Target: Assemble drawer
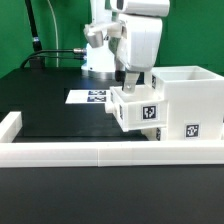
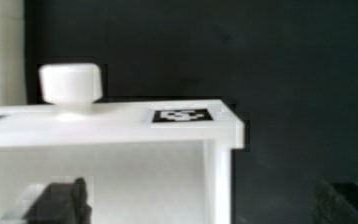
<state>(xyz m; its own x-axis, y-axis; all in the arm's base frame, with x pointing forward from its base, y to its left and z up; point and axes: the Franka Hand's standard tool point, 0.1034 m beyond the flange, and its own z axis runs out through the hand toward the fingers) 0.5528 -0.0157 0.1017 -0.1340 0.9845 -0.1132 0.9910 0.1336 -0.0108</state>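
Note:
The small white drawer box (image 1: pixel 138 110) carries a marker tag on its front and sits against the left side of the larger white drawer housing (image 1: pixel 190 100). In the wrist view the drawer box (image 2: pixel 105 150) shows a white knob (image 2: pixel 69 84) and a tag (image 2: pixel 185 114) on its upper face. My gripper (image 1: pixel 132 84) reaches down from above onto the drawer box. In the wrist view my gripper (image 2: pixel 202 200) has its dark fingers (image 2: pixel 55 200) far apart, astride the box's side edge and not touching it. It is open.
A white U-shaped fence (image 1: pixel 90 152) runs along the table's front and the exterior view's left. The marker board (image 1: pixel 92 97) lies behind on the black table, near the arm's base (image 1: pixel 100 60).

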